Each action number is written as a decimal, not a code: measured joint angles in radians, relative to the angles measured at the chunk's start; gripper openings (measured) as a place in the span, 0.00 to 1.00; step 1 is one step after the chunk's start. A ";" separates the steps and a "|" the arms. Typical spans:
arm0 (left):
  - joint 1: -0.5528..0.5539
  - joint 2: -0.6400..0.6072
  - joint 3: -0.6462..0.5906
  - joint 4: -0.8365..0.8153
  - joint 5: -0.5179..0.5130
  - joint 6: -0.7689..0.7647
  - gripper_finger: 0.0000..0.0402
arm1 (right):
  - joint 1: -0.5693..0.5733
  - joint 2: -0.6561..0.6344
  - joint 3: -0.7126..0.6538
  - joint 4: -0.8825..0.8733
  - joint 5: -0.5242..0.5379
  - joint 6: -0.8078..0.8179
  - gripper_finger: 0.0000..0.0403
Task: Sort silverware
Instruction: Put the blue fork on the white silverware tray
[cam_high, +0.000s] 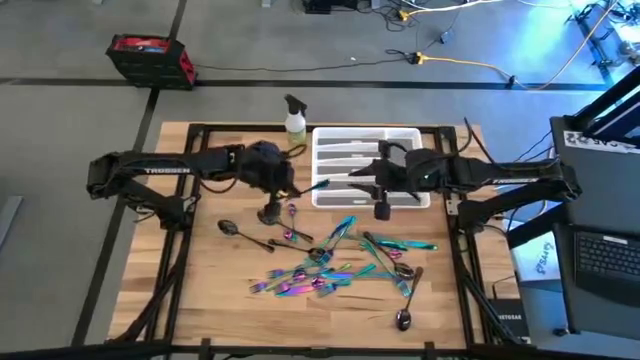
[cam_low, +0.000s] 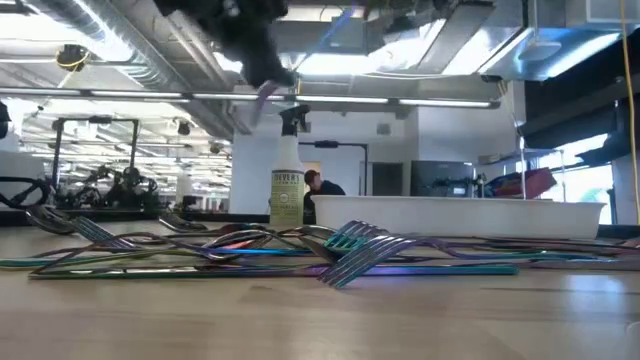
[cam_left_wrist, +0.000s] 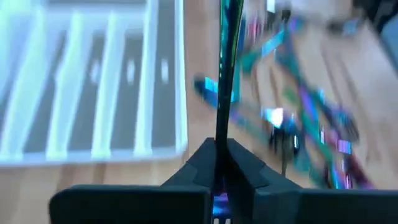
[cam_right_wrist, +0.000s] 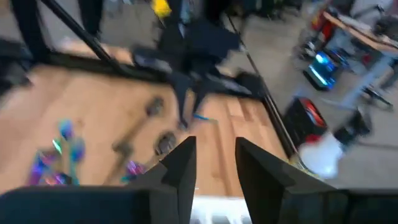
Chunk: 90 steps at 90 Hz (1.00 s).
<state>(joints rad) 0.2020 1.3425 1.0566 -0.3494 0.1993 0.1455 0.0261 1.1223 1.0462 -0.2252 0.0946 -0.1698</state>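
The silverware (cam_high: 330, 265) lies as a loose rainbow pile on the near half of the wooden table, also seen in the low view (cam_low: 340, 250). My left gripper (cam_high: 292, 187) is raised beside the left edge of the white tray (cam_high: 340, 150) and is shut on one slim piece (cam_left_wrist: 225, 68). What kind of piece it is, I cannot tell. My right gripper (cam_right_wrist: 214, 165) stands open over the tray (cam_right_wrist: 211, 208), pointing toward the table's left, with nothing between its fingers. My left gripper pinches one end of the slim piece (cam_left_wrist: 220, 134) between its two fingers. The fingers come from the table's left and lie along it. The piece sticks straight out ahead of them, edge-on, lifted clear of the table. Its teal free end (cam_high: 321, 184) reaches the tray's left edge.
A spray bottle (cam_high: 295, 122) stands at the far edge just left of the tray, also seen in the low view (cam_low: 287, 190). One dark spoon (cam_high: 232, 228) lies apart on the left, another (cam_high: 405, 318) near the front right. Bare wood shows at the near left.
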 joint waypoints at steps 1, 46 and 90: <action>0.000 0.000 -0.001 0.017 0.001 0.000 0.01 | 0.000 0.000 0.000 0.007 -0.008 0.005 0.23; 0.001 -0.005 -0.158 0.702 0.049 -0.012 0.00 | -0.038 -0.122 -0.276 0.410 -0.232 0.170 0.23; -0.008 0.076 -0.408 1.518 0.038 -0.054 0.00 | -0.093 0.142 -0.501 1.126 -0.121 0.627 0.23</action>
<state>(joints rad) 0.1942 1.4181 0.6491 1.1688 0.2369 0.0911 -0.0670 1.2641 0.5448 0.9004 -0.0260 0.4567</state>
